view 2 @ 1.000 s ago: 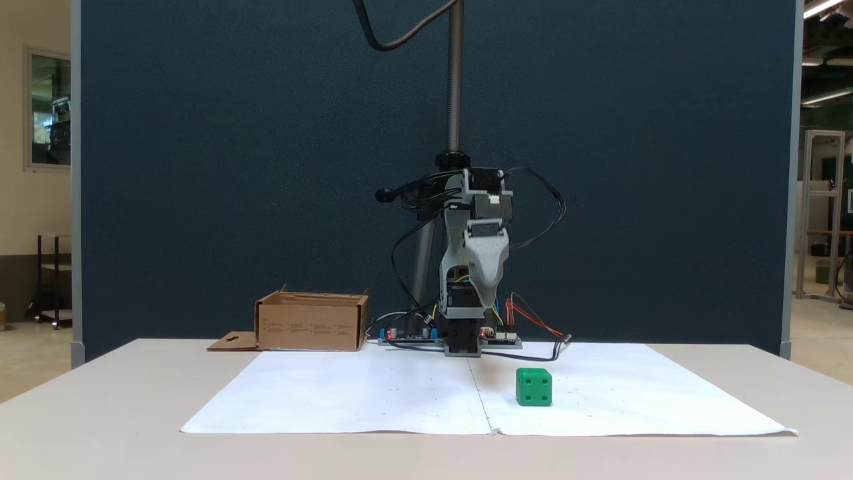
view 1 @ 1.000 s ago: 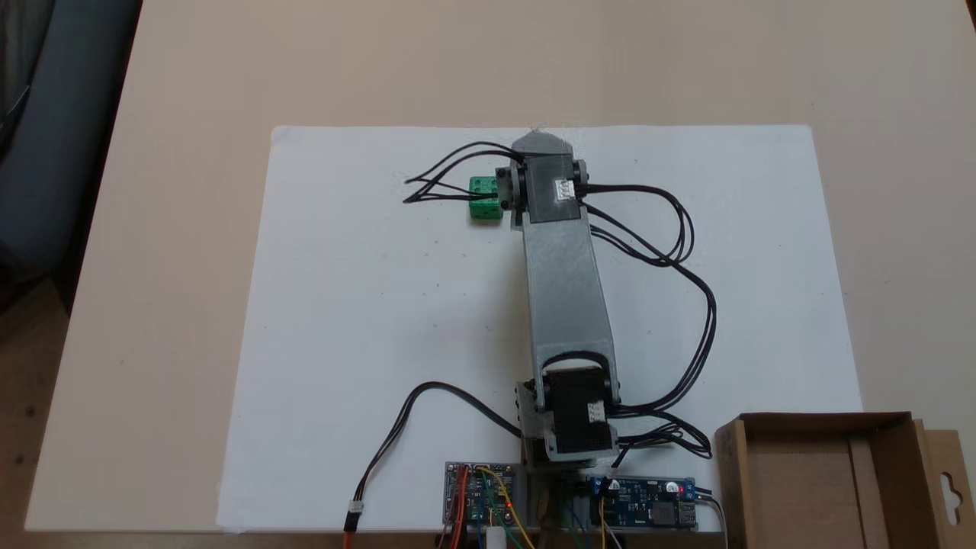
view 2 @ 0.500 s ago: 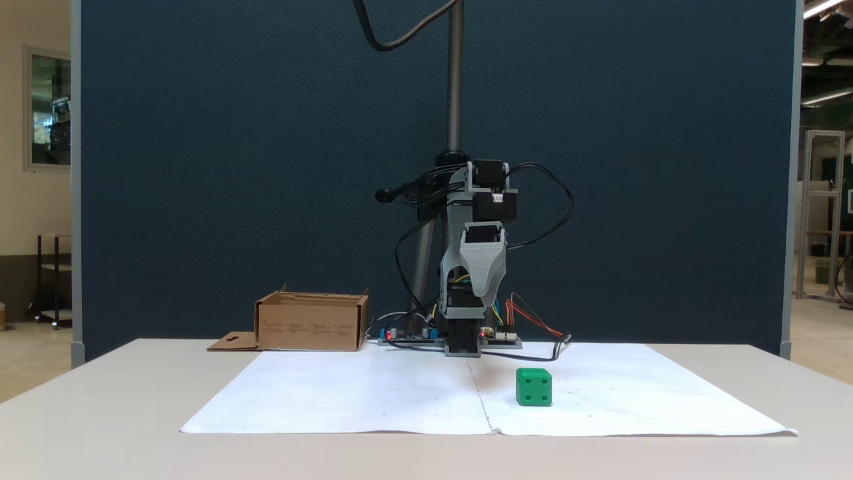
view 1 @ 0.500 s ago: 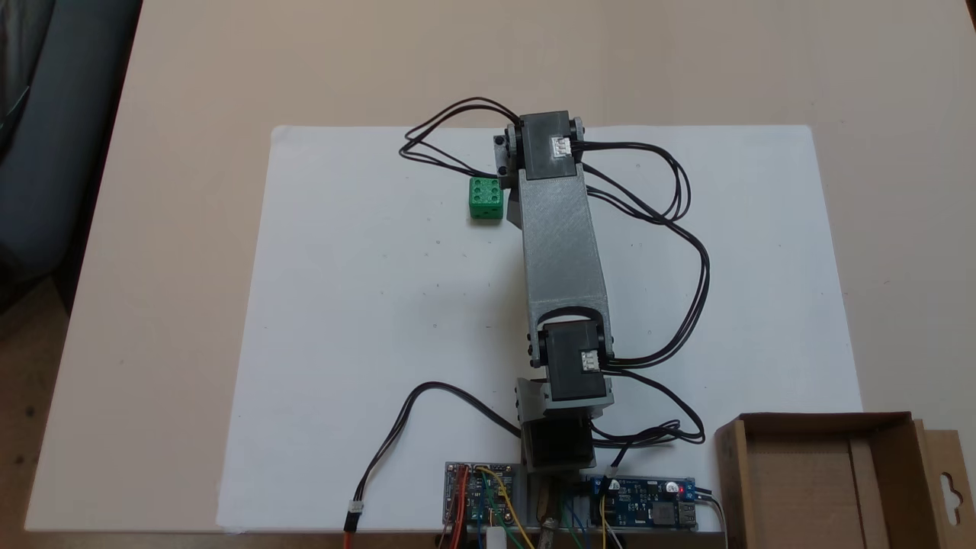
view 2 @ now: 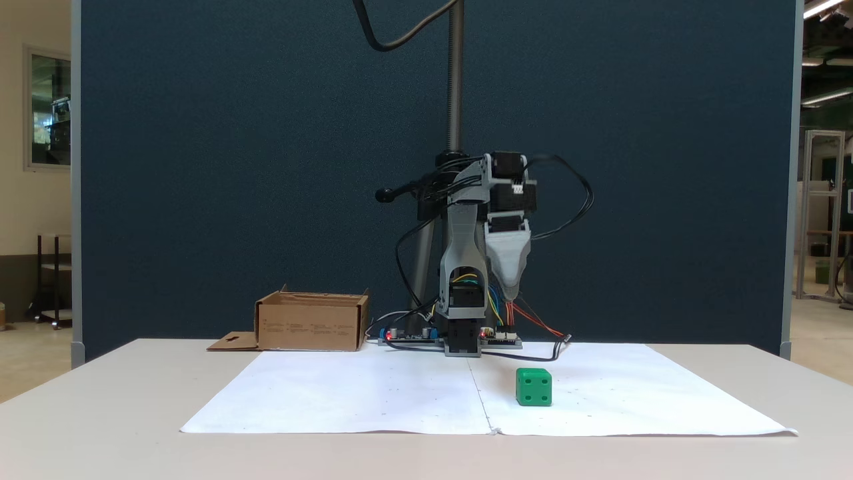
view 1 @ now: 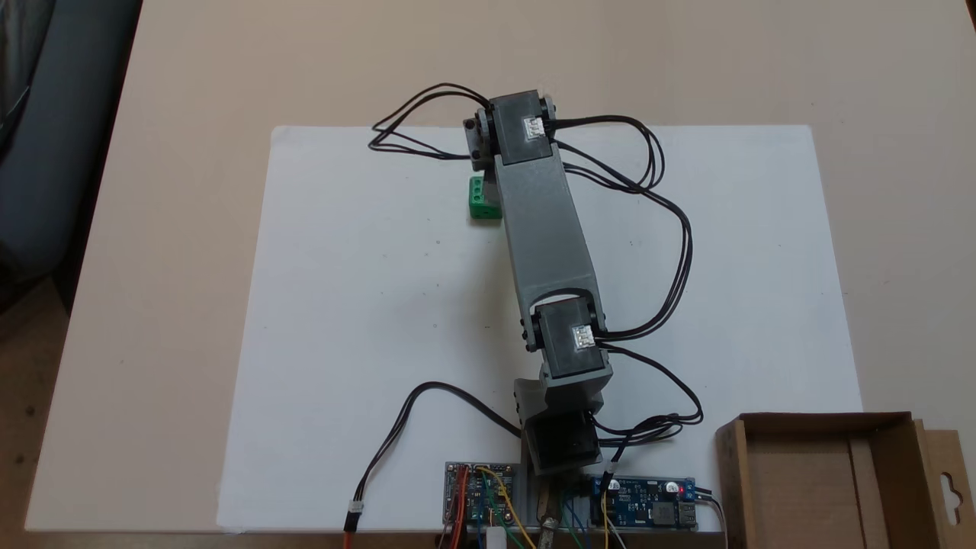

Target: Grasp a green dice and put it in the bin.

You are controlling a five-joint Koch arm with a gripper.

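presently the green dice [view 2: 534,387] sits on the white paper sheet [view 2: 373,400], partly hidden under the arm [view 1: 540,221] in a fixed view from above. gripper [view 2: 510,292] hangs pointing down, well above the sheet and clear of the dice; only one grey tip is apparent, so jaw spacing cannot be told. the bin [view 2: 312,324] stands beside the arm's base, well apart from the dice.
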